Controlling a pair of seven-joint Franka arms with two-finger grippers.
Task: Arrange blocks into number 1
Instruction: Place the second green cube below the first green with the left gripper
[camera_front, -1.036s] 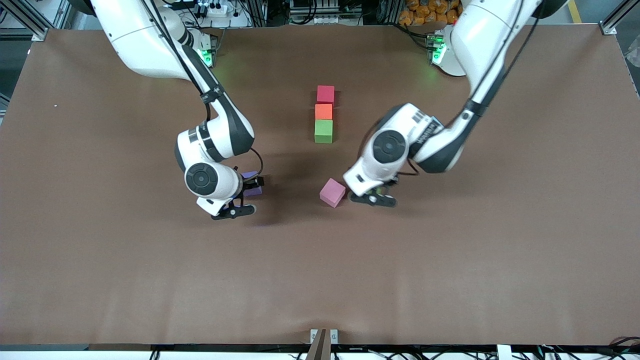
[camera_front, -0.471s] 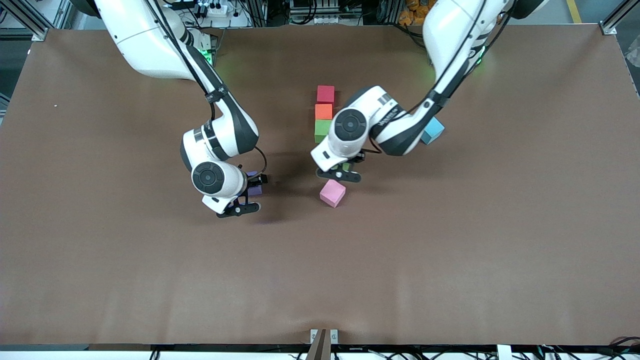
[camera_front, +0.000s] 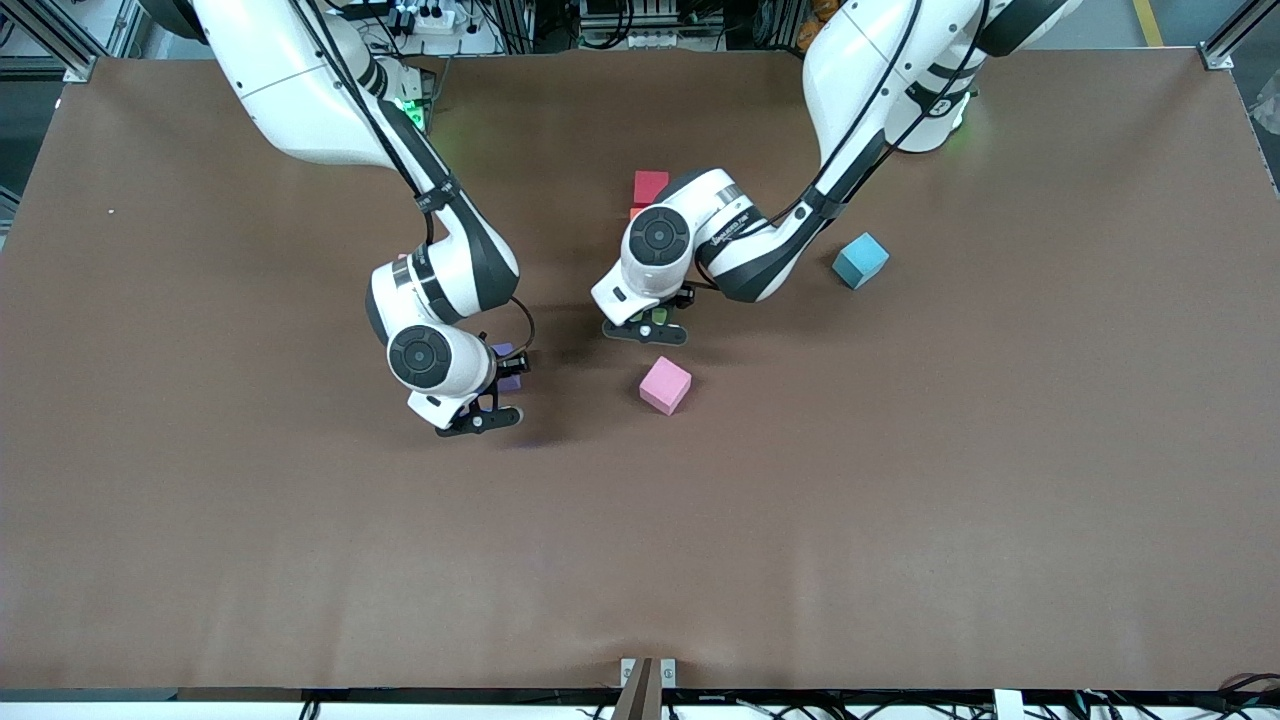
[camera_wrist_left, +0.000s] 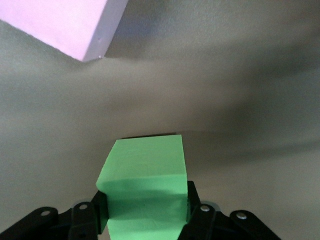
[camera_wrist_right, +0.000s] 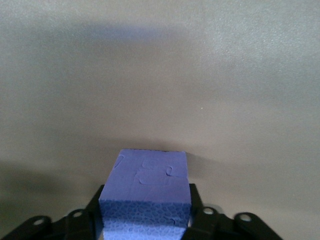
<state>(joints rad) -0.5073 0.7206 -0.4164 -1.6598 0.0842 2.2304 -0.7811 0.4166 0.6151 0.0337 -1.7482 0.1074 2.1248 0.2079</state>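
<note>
Left gripper (camera_wrist_left: 145, 220) carried green block (camera_wrist_left: 145, 185) past pink block (camera_wrist_left: 60, 25).

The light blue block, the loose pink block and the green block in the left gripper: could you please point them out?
light blue block (camera_front: 860, 260), front view, top face.
pink block (camera_front: 666, 384), front view, top face.
green block (camera_wrist_left: 145, 185), left wrist view, face toward the camera, between the fingers.

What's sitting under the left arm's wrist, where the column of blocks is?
Only the matte red cube and a sliver of the orange cube show. The left end effector holds a green cube; the wrist covers the rest of the column.
</note>
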